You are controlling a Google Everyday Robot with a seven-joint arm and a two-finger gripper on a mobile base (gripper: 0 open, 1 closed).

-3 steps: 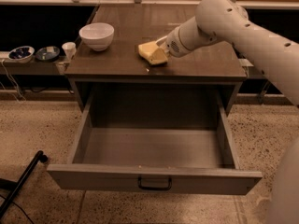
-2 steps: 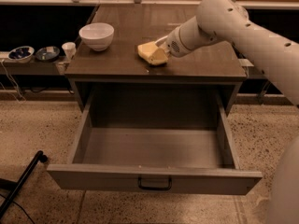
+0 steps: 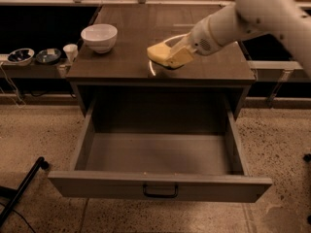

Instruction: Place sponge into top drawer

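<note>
Reaching in from the upper right with a pale arm [image 3: 252, 13], over the dark wooden table [image 3: 126, 62]. Ending in the gripper [image 3: 167, 55] above the front middle of the table, a little right of centre. Clenching the fingers [image 3: 183, 57] on the sponge [image 3: 158, 53], one finger over it and one beneath. Holding that pale yellow sponge by its right end, left end free and pointing toward the white bowl [image 3: 99, 37]. Clear of the table; close above a bright glint on the wood.

Below, showing the top drawer [image 3: 97, 186] pulled far out toward the camera, with a dark metal handle [image 3: 160, 192] at the centre of its front panel. Nothing lying inside on the grey-brown bottom.

Standing at the left edge of the table, well apart from the sponge: the bowl. Beside the table on a low shelf to the left: a small cup [image 3: 70, 51] and two dark dishes [image 3: 20, 56]. Speckled floor [image 3: 43, 130] all around.
</note>
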